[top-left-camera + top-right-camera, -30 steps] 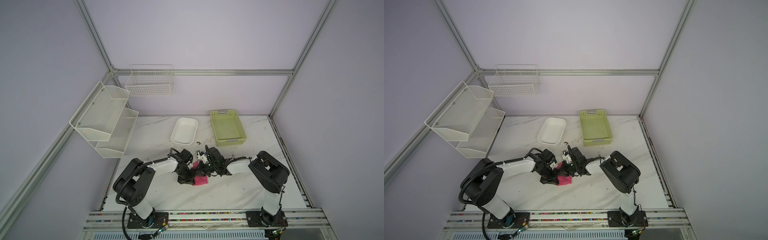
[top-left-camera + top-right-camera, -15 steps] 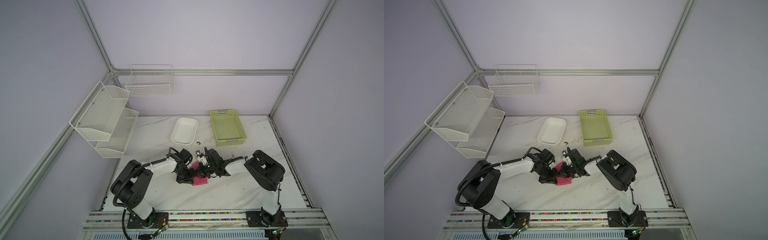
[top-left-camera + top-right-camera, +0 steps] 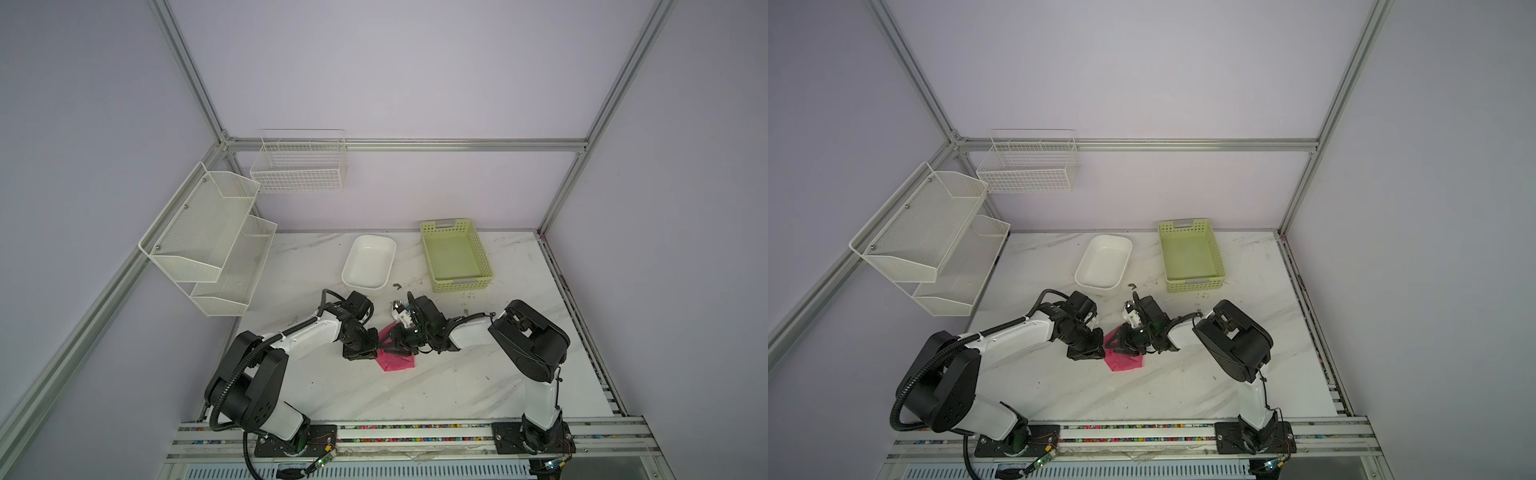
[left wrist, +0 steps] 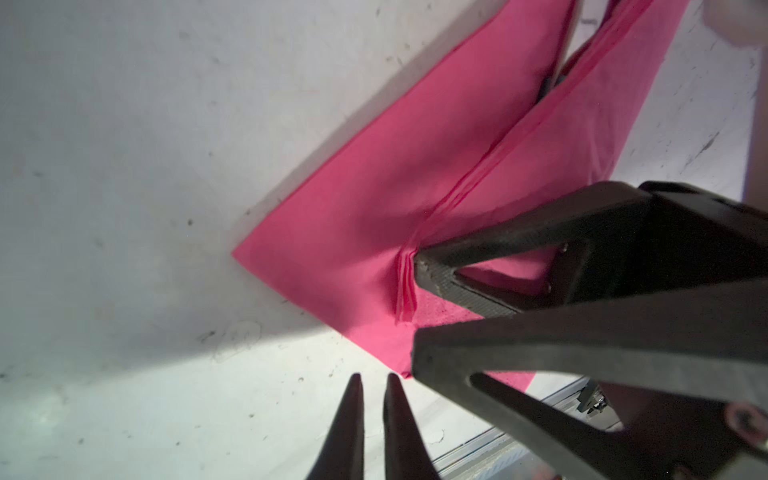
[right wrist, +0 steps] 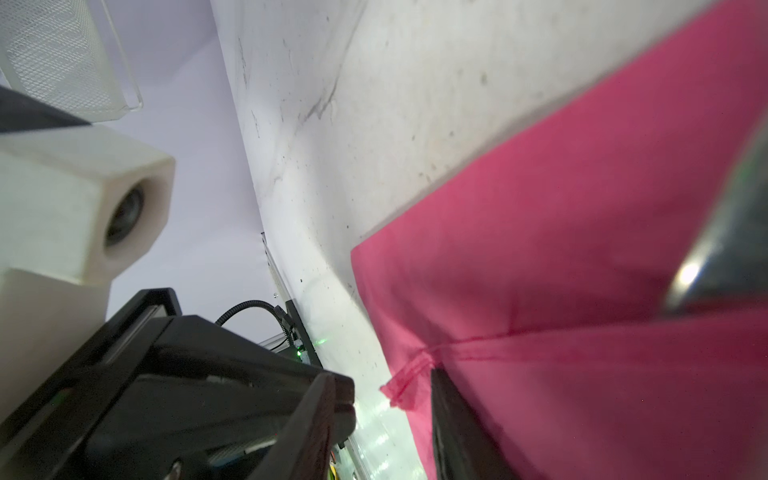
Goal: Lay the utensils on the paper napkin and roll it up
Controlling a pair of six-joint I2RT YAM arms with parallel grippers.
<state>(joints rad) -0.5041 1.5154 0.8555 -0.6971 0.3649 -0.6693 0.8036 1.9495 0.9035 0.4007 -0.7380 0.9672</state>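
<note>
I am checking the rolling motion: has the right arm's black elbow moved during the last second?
Yes. In both top views the right arm's black elbow has shifted a little left, toward the pink napkin, nearer the green basket.

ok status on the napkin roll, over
Left hand barely open, empty, beside the napkin. Right hand open, tip against its folded edge. Napkin folded over, not yet rolled; utensils partly in sight in the fold. Nothing in the way.
</note>
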